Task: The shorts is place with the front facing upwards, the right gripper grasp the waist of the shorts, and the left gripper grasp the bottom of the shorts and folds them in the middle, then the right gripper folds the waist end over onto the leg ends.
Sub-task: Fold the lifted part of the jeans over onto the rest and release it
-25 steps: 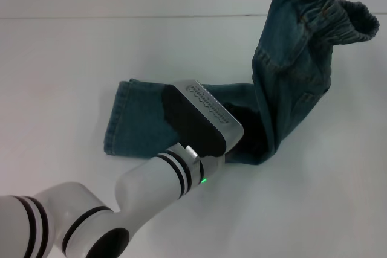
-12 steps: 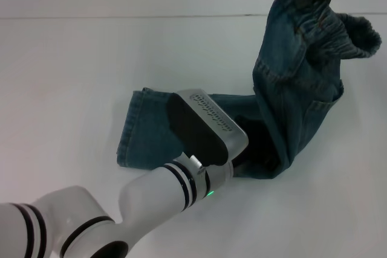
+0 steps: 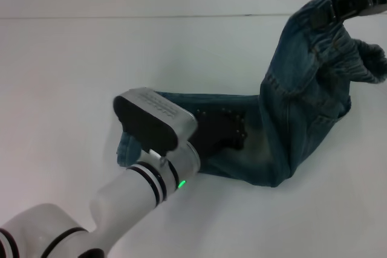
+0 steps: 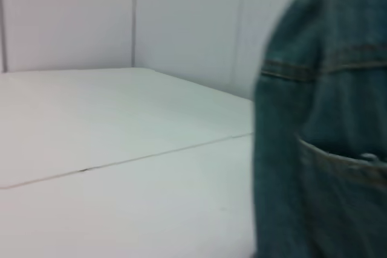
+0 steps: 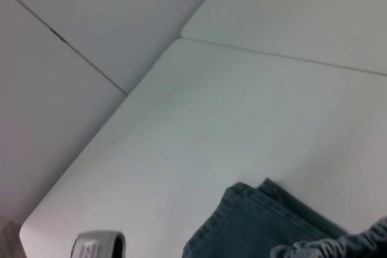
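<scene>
My right gripper (image 3: 357, 1) grips the waist (image 3: 354, 58) high; I should lower it squarely onto the leg ends (image 3: 127, 146). Whether my left gripper (image 3: 224, 134) is closed, I cannot tell.

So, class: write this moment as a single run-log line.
phase: final fold | right gripper: holds waist raised | left gripper: over the shorts on table | leg ends: flat

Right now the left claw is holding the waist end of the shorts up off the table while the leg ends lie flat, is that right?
Not quite: it is the right claw, not the left, that holds the waist of the shorts up off the table. The head view shows it. The left claw sits low over the legs, and the leg ends do lie flat.
</scene>
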Available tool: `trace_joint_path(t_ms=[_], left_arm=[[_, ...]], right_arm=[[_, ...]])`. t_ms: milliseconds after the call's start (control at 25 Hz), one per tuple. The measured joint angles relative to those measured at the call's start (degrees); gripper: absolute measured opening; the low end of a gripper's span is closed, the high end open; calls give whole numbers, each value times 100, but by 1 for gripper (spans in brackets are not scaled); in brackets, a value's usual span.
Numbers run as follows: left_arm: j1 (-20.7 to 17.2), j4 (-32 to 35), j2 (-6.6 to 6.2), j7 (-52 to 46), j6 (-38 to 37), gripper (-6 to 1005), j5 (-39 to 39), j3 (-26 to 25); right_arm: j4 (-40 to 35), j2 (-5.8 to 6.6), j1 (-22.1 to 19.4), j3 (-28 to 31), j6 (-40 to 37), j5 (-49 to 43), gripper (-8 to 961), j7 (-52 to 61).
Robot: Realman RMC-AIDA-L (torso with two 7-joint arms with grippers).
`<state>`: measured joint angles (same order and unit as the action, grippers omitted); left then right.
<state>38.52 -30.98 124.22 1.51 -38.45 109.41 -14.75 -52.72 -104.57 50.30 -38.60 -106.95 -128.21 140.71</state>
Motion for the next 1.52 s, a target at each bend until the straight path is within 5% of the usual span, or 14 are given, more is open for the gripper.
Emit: trace_joint_path(t_ms=[160,480,600,640,960,1120,1280,1400,1520], left_arm=[[10,614,-26,-1339,-519,0,518,-74],[124,3039,-107,-5027,-2635,3,1435,73],[78,3660,-351,-5864,-3597,7,1628,509],[22,3958,-526,-6291,-4179,9,1658,818],[-424,5669,-900,-7640,-6421,21,1663,2098],[-682,6646,-868,-8495,-7246,27,1685,2964],[-812,7088,-760,-8991,-7310,33,1689,3380],[-898,7243,-703,-9102,-7284,38,1689,3470],[-976,7265,-699,-9094,-7260,153,1670,3316]], right_arm=[[89,3,-73,22,1,8,90,-77],[131,15,-116,31,-2,16,90,-155],[134,16,-112,27,14,16,90,-173],[137,17,-95,6,27,16,90,-187],[184,-36,176,-199,107,-20,91,-248],[440,-51,415,-430,294,-32,91,-310],[594,-61,570,-655,428,-36,91,-326],[693,-93,734,-958,544,-38,91,-335],[727,-160,895,-1237,626,-59,91,-392]])
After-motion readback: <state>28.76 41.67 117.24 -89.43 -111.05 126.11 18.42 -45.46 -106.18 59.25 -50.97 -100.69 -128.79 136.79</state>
